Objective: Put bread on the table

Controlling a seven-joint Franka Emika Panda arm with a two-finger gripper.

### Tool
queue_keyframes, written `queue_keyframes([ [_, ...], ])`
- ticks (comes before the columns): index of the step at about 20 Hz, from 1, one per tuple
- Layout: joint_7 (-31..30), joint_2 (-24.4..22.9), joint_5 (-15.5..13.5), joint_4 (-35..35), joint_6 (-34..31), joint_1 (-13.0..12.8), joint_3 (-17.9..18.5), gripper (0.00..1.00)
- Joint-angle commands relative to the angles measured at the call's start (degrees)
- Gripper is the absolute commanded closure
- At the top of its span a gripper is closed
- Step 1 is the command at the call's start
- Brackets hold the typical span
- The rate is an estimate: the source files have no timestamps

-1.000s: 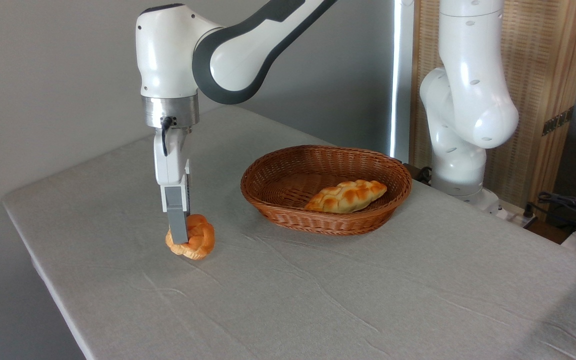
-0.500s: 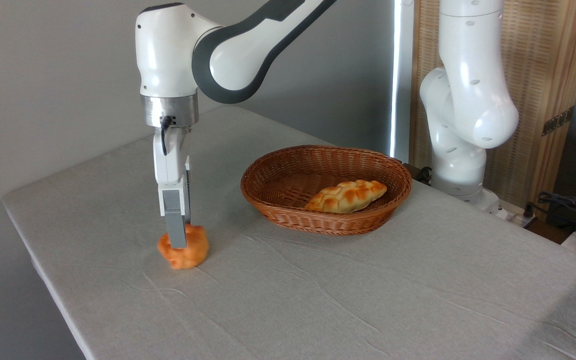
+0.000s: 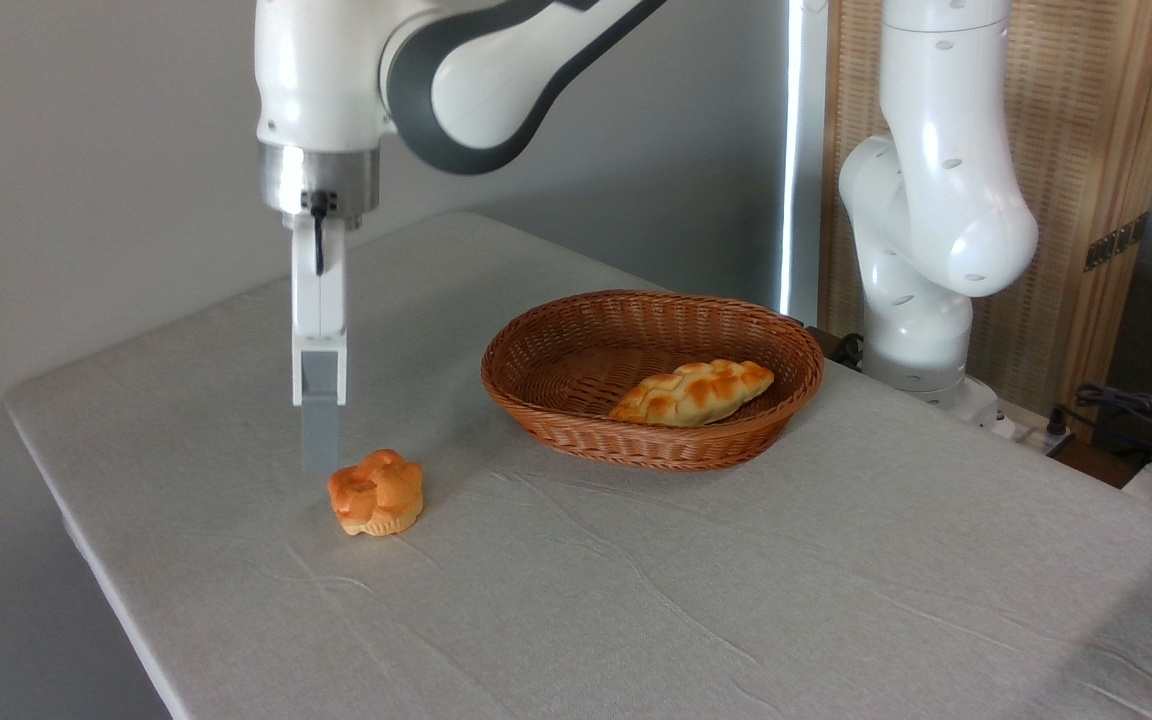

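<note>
Golden-orange lobed round bun (image 3: pixel 376 491) sits upright on grey cloth-covered surface (image 3: pixel 636 600); grey fingers (image 3: pixel 319 435) hang just above-left, not touching; open/shut can't tell.

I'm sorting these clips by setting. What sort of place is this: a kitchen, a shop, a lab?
Most likely a robot lab or test room set up as a tabletop. A white arm's base is mounted beside a cloth-covered table, loose cables lie at the right, and the bread and basket look like props.
</note>
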Motion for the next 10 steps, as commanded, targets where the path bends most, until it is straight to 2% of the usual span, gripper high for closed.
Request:
queue_keyframes([
  [1, -0.5, -1.0, -6.5, 7.5, -13.6, 0.0, 3.8, 0.00],
  [3, -0.6, 0.8, -7.1, 16.9, -28.0, 0.0, 5.9, 0.00],
  [4, -1.0, 1.1, -7.0, 19.1, -33.0, 0.0, 7.0, 0.00],
  [7, -4.1, 0.7, -6.2, 19.5, -38.0, 0.0, 8.5, 0.00],
  [10, -14.6, 0.6, -6.1, 19.9, -38.5, 0.0, 10.3, 0.00],
])
